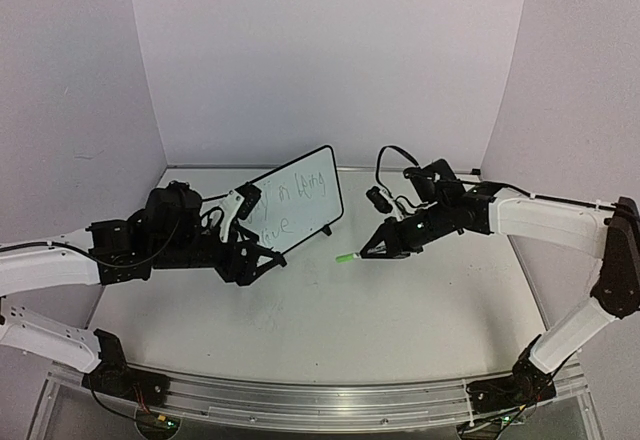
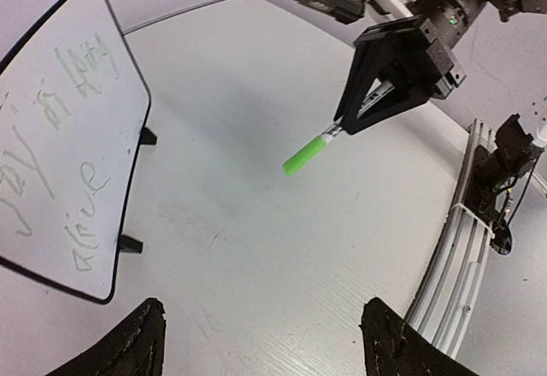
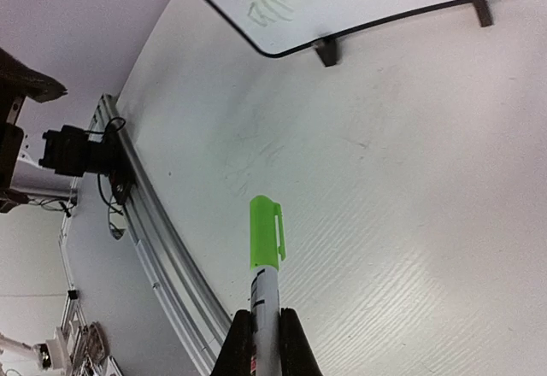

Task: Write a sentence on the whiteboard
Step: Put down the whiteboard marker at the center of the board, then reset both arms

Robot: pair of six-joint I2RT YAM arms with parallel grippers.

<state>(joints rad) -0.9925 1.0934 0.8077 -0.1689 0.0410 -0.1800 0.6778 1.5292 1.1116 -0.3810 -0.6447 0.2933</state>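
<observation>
The right hand is clamped on a marker with its green cap on, low over the bench and apart from the whiteboard, which stands tilted on its 2 feet toward the back, just beside the left hand. The left hand's fingers are spread wide with nothing between them, which only the left wrist view shows. That view also shows the sentence in 2 green lines, while the right wrist view shows the pinch on the marker's barrel.

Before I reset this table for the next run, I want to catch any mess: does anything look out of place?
Faint scribbles mark the tabletop in front of the whiteboard, where no writing belongs. Otherwise nothing stands out: the whiteboard stands on its feet, and the right gripper holds a green-capped marker.
</observation>
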